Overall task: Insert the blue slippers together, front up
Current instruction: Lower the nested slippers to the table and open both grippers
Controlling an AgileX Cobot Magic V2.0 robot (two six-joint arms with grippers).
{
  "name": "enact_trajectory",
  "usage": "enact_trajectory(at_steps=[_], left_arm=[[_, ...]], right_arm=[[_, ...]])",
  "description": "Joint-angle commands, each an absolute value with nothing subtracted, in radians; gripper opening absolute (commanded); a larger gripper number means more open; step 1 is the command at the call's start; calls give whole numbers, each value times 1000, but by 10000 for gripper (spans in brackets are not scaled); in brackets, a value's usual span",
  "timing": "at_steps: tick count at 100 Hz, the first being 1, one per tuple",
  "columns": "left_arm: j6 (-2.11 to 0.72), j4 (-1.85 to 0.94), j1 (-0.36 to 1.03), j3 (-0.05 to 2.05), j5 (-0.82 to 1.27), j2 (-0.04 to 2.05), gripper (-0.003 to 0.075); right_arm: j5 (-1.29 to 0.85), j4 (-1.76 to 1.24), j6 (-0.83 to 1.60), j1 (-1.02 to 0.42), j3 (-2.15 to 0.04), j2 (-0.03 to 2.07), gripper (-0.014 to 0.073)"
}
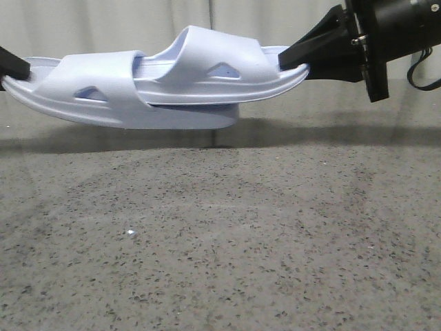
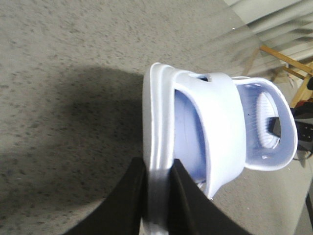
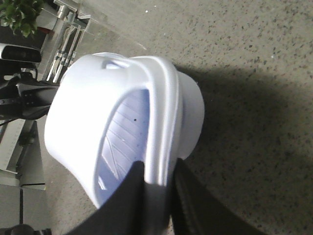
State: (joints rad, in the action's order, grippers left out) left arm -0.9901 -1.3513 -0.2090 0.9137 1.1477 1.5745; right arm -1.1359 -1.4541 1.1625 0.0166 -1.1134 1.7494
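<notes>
Two pale lavender-blue slippers hang in the air above the table, soles down. The left slipper [image 1: 103, 89] is pinched at its end by my left gripper [image 1: 12, 67], which is shut on its sole rim [image 2: 159, 166]. The right slipper [image 1: 213, 58] lies on top of it, its far end pushed in under the left slipper's strap. My right gripper [image 1: 298, 58] is shut on that slipper's sole rim [image 3: 159, 169]. The right wrist view shows its ribbed footbed [image 3: 122, 137] and the other slipper's sole [image 3: 191, 112] behind it.
The speckled grey table top [image 1: 220, 241] lies below the slippers, with their shadow on it. A pale curtain hangs behind. A wooden frame [image 2: 288, 58] and a metal stand with a plant [image 3: 19, 12] stand beyond the table.
</notes>
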Motion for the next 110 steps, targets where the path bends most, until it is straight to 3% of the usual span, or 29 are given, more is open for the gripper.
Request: enact_trajectory(at_steps=[1,45,86,98,110], left_arm=[[-992,-1424,-202,942,1244,1534,15],[-995,-1459,-190,942,1168,1536,15],[-1060,-1451,-59,942,1030,1538,21],[-1102,-1449,-59,942,1022,1538,115],[-1103,-1428,-59,942,993,1538,286]], right_arm=[[-1245,-1501,1179,68,-1139,1681,79],[-1291,-1401,1134,267,-1139,1561,79],[-1285,-1373,1121,274,-1139,1509,79],[-1285,-1373,1112,274,-1139,1509,79],[-1285,-1373,1112,274,-1139,1509,79]])
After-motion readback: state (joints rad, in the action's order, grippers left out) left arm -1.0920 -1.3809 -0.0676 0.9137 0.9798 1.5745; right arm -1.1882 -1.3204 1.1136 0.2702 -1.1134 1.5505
